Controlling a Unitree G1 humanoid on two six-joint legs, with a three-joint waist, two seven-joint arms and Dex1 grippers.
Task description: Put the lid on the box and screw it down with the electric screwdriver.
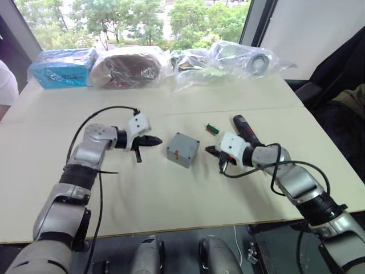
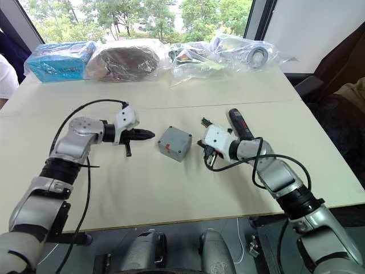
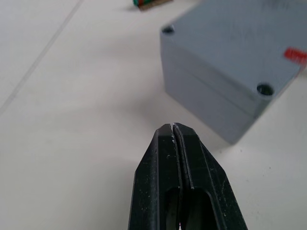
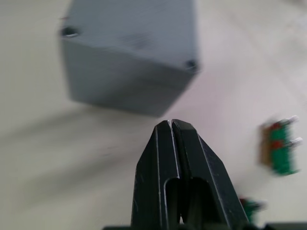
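The grey box (image 1: pixel 181 155) stands in the middle of the table with the lid (image 1: pixel 183 145) sitting on top; a seam between the lid (image 3: pixel 230 43) and the box (image 3: pixel 206 103) shows in the left wrist view. My left gripper (image 1: pixel 158 141) is shut and empty, pointing at the box from its left, a short gap away. On the box's right, my right gripper (image 1: pixel 210 150) is shut with nothing in it. The electric screwdriver (image 1: pixel 245 130), black with a reddish accent, lies on the table just behind my right wrist.
A small green-and-brown block (image 1: pixel 212 128) lies behind the box to the right. Plastic bags (image 1: pixel 222 60) and a blue packet (image 1: pixel 60 67) line the table's far edge. A person's white sleeve (image 1: pixel 5 85) shows at the far left.
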